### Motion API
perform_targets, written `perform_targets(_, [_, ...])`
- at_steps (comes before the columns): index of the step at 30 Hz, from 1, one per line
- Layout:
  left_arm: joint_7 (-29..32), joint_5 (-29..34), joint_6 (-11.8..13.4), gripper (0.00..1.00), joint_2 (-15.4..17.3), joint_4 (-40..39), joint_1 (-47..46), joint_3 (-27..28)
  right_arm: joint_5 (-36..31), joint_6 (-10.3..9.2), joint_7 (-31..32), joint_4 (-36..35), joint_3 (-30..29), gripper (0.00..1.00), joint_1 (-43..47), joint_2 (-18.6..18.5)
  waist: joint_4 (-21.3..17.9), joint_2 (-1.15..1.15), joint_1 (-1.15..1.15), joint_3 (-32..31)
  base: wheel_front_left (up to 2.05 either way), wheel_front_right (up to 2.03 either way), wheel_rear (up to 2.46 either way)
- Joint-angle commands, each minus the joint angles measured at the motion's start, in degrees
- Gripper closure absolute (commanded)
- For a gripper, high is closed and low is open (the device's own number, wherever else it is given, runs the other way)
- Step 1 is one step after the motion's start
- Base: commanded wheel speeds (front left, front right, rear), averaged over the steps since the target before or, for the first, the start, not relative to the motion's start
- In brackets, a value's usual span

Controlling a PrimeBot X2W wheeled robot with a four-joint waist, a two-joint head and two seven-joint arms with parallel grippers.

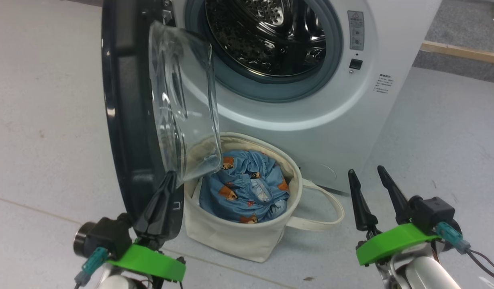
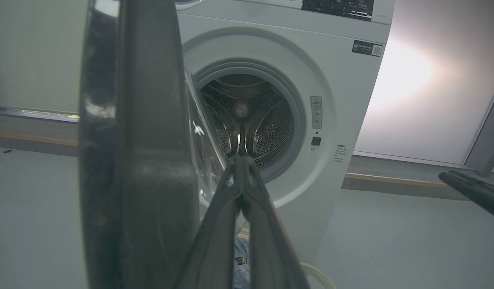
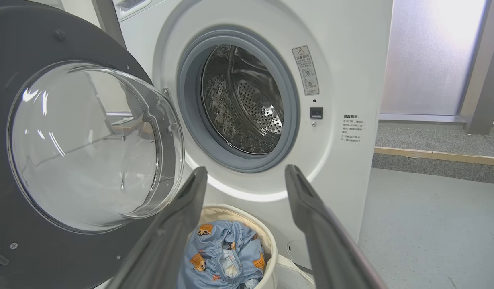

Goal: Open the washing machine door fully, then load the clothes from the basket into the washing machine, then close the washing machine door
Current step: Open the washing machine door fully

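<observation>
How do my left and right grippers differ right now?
The left gripper is shut, the right gripper open. The left sits by the door's lower rim; the right stands apart, right of the basket. Both are empty and point toward the washing machine.

Washing machine (image 1: 343,132): on the floor (image 1: 50,120), behind everything else.
Washing machine door (image 1: 126,120): swung out at the machine's left, towards the robot.
Basket (image 1: 239,237): on the floor before the machine, just right of the door; 1 handle at its right.
Clothes (image 1: 247,188): in the basket.
Left gripper (image 1: 168,180): at the door's lower edge, left of the basket.
Right gripper (image 1: 366,170): right of the basket, apart from it.
</observation>
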Motion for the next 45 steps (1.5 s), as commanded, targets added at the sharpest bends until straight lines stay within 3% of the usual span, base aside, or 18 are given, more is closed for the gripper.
perform_targets(1, [0.0, -0.2, 0.7, 1.0, 0.4, -0.6, -3.2, 2.7, 0.0, 0.02, -0.7, -1.6, 0.5, 0.0, -1.7, -0.7, -0.1, 0.0, 0.0, 0.3, 0.0, 0.0, 0.0])
perform_targets(15, [0.3, -4.6, 3.1, 1.0, 4.2, 4.4, -5.8, 10.2, -0.1, 0.02, -0.7, -1.8, 0.6, 0.0, -2.9, 0.5, 3.0, 0.0, 0.0, 3.2, 0.0, 0.0, 0.0])
perform_targets(26, [-0.1, -9.9, 4.2, 1.0, 15.3, 13.3, -10.8, 22.7, -0.9, 0.02, -0.7, -1.7, -0.1, 0.0, -4.4, 0.4, -0.5, 0.0, 0.0, 6.0, 0.0, 0.0, 0.0])
perform_targets(34, [-0.8, -13.1, 3.7, 1.0, 20.9, 22.4, -14.7, 27.9, -0.9, 0.02, -0.7, -1.7, -0.3, 0.0, -5.0, 0.7, -1.4, 0.0, 0.0, 6.7, 0.0, 0.0, 0.0])
perform_targets(40, [-1.6, -13.6, 2.6, 1.0, 21.2, 25.4, -16.2, 28.2, -0.8, 0.02, -0.7, -1.6, -0.5, 0.0, -5.0, 0.8, -1.2, 0.0, 0.0, 6.2, 0.0, 0.0, 0.0])
perform_targets(45, [-1.9, -13.9, 1.9, 1.0, 19.3, 24.2, -15.4, 27.6, -0.6, 0.02, -0.7, -1.7, -0.6, 0.0, -4.5, 1.0, -0.6, 0.0, 0.0, 5.4, 0.0, 0.0, 0.0])
